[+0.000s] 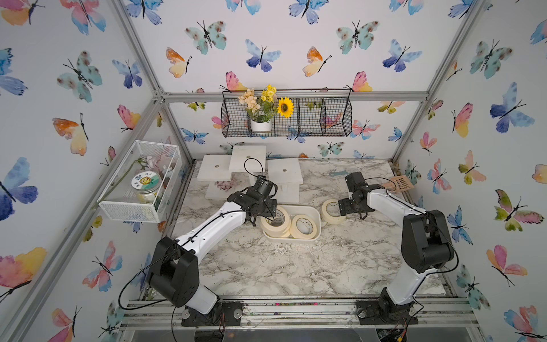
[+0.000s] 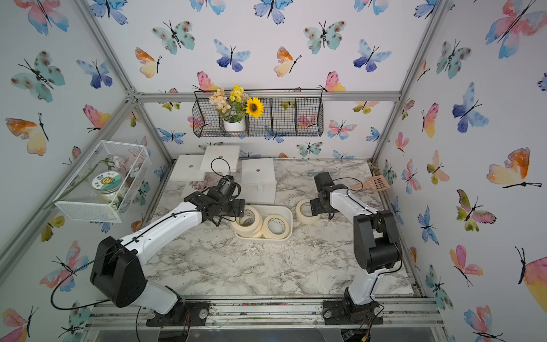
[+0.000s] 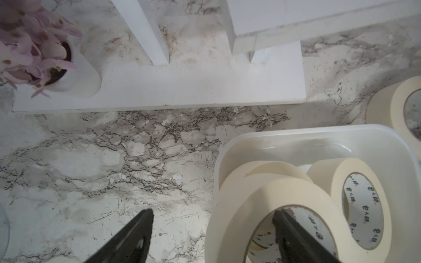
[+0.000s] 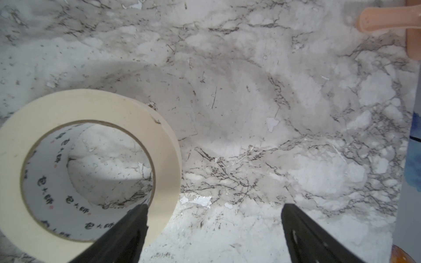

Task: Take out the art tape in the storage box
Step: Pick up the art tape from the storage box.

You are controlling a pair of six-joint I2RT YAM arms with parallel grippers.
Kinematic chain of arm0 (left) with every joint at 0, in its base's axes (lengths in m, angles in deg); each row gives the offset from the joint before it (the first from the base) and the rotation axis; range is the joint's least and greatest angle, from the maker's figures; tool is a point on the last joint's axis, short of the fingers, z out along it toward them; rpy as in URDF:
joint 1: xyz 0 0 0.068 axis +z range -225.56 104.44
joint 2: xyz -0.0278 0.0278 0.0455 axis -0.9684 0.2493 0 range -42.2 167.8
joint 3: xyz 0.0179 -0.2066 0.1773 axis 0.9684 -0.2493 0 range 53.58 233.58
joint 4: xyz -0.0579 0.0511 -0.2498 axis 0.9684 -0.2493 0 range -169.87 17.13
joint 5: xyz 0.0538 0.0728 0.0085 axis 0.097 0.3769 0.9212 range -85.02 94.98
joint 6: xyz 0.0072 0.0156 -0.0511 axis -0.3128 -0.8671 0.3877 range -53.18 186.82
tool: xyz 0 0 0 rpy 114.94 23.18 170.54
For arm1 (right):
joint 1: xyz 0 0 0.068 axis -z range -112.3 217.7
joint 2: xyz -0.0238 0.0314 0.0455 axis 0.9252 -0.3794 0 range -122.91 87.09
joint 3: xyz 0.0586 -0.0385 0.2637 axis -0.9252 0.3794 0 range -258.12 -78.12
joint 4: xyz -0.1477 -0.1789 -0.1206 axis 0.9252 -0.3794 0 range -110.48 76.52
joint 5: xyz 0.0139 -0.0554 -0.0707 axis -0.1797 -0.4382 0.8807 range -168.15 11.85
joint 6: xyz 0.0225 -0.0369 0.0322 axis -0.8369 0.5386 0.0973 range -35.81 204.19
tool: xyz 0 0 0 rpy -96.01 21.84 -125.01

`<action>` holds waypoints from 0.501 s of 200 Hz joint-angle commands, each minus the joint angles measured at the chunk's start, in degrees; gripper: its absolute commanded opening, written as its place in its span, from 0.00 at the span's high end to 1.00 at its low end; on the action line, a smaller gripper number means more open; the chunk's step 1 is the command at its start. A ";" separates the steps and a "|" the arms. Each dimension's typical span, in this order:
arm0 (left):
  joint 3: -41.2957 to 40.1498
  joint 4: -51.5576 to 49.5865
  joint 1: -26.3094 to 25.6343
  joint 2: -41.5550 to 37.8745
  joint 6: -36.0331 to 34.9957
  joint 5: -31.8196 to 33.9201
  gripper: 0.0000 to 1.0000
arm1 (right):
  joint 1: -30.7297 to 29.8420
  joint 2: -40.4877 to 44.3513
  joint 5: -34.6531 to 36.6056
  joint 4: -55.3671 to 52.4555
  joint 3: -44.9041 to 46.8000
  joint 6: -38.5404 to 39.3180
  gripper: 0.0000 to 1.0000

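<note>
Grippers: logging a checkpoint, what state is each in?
Left gripper: open, astride the wall of the top cream masking-tape roll.
Right gripper: open, empty, beside another cream masking-tape roll.

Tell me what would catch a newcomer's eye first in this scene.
The butterfly wallpaper covering the walls strikes first, with a sunflower in the black wire basket on the back wall. Mid-table, the white storage box holds cream art tape rolls, and the open left gripper straddles one roll's wall. One loose roll lies flat on the marble table at the open right gripper.
</note>
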 commanded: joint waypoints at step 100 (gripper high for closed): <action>7.81 -12.53 -0.89 8.88 -2.45 -4.10 0.38 | 0.30 4.69 0.65 0.69 2.01 1.45 0.04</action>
